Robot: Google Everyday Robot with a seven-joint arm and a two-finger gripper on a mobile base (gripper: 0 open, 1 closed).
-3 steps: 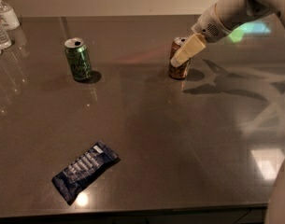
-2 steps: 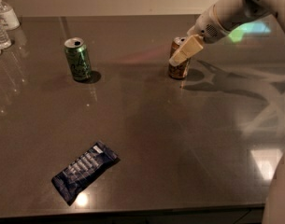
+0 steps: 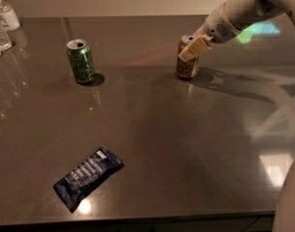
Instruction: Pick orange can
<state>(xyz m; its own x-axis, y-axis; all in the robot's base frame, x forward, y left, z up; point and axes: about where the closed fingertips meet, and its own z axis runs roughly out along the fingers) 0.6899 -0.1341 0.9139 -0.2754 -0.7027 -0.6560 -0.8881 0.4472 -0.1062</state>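
Observation:
The orange can (image 3: 186, 67) stands upright on the dark table (image 3: 185, 144), at the back and right of centre. It is orange-brown with a silver top. My gripper (image 3: 194, 48) reaches in from the upper right on a white arm (image 3: 243, 8) and sits at the can's upper part, with its pale tip in front of the rim. The can's base rests on the table.
A green can (image 3: 80, 61) stands upright at the back left. A dark blue snack packet (image 3: 88, 177) lies flat near the front left. Clear plastic bottles (image 3: 2, 23) stand at the far left edge. The table's front edge runs along the bottom.
My gripper has shifted very slightly at the top of the orange can. The can has shifted slightly back and to the right; the green can and the packet have not moved.

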